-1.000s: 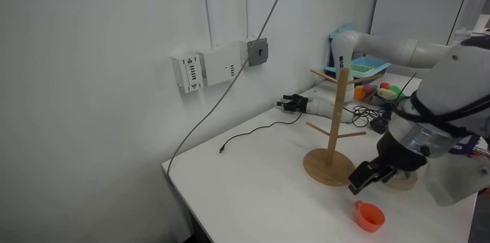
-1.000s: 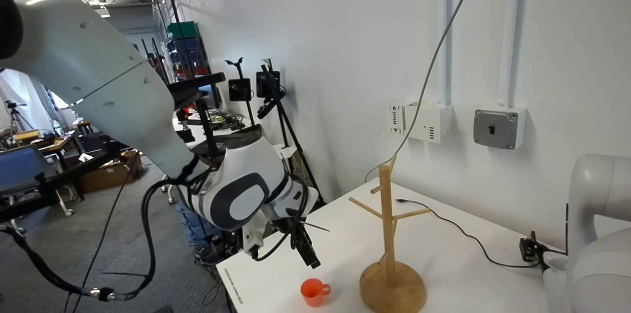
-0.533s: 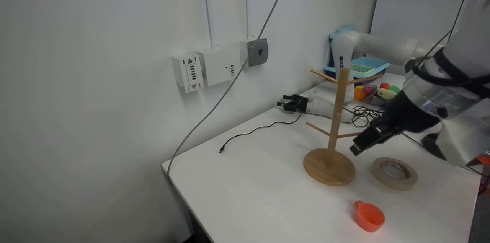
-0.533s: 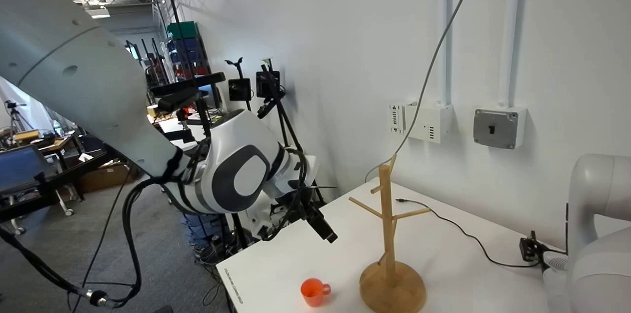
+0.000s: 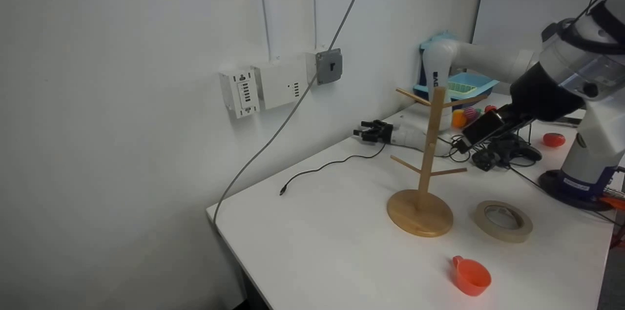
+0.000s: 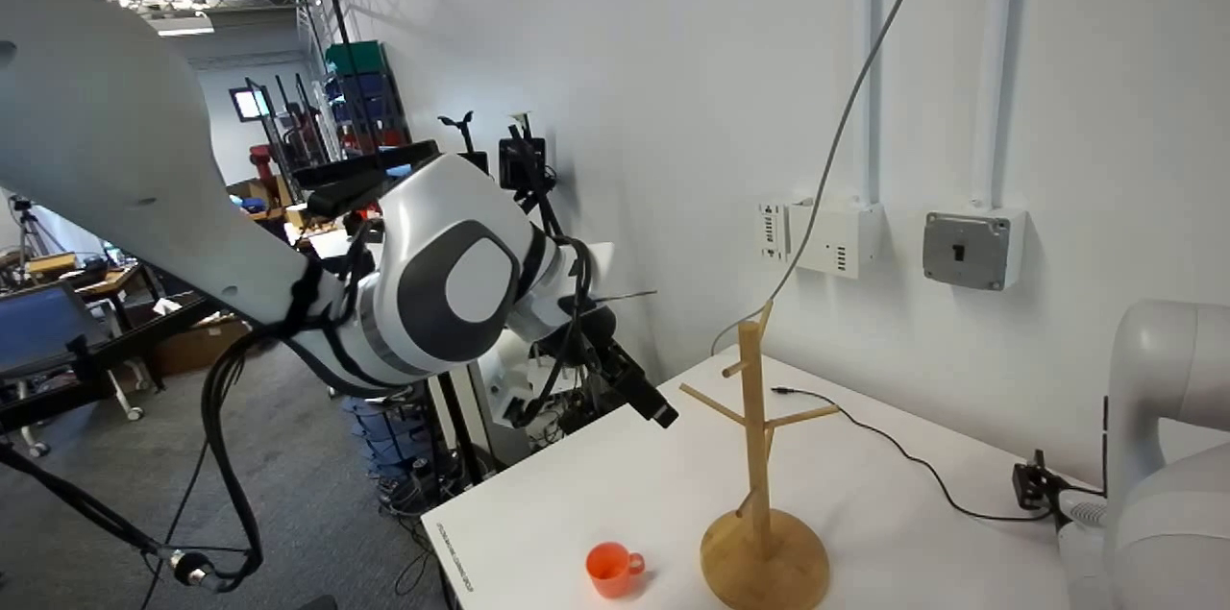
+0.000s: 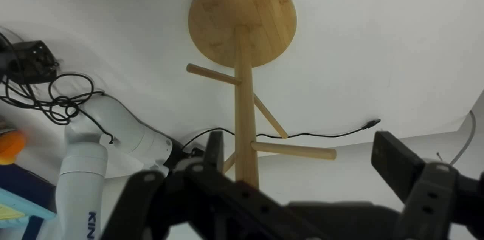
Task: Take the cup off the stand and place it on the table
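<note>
The orange-red cup [image 5: 472,278] stands upright on the white table [image 5: 332,227], apart from the stand. It also shows in an exterior view [image 6: 612,572] and is out of the wrist view. The wooden stand [image 5: 420,217] is upright with bare pegs; it also shows in an exterior view [image 6: 759,562] and in the wrist view [image 7: 242,17]. My gripper [image 7: 301,153] is open, with its fingers wide apart and nothing held. In both exterior views it hangs in the air above the table, well above the cup and beside the stand [image 5: 481,129] [image 6: 653,403].
A beige tape ring [image 5: 510,236] lies beside the stand base. A black cable [image 5: 332,163] runs along the wall side. Another white arm [image 5: 439,66] with a black gripper [image 5: 376,132] rests at the back. Tangled cables and a red object [image 5: 554,139] lie beyond.
My gripper has risen away from the cup and moved back, uncovering the tape ring. The cup and the stand have not moved.
</note>
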You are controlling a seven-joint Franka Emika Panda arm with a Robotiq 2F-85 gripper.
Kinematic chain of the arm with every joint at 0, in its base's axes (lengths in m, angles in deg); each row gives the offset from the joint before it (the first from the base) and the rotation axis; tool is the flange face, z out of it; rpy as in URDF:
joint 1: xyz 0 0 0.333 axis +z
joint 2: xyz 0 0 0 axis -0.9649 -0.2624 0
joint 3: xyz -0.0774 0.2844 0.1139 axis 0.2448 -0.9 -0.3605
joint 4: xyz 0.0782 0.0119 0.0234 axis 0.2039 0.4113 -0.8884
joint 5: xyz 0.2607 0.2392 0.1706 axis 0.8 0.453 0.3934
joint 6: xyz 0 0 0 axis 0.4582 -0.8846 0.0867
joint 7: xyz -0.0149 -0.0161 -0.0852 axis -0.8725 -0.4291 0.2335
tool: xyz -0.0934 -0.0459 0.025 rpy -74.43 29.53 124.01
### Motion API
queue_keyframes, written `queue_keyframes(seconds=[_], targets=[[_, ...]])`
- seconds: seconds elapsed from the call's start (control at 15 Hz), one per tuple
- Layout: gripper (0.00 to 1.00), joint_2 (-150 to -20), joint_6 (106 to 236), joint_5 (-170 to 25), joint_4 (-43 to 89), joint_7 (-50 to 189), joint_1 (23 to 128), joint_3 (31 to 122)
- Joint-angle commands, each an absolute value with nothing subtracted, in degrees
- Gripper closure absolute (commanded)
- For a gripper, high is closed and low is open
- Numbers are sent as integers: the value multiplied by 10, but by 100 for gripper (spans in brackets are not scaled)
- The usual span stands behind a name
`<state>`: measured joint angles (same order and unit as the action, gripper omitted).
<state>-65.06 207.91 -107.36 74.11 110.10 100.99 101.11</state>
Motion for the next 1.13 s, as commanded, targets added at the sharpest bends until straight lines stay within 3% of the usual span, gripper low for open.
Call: queue_keyframes(seconds=[0.0,1.07], targets=[[0,-644,2076,-1074,741,1101,1010,1011],[0,-653,2076,-1074,743,1101,1010,1010]])
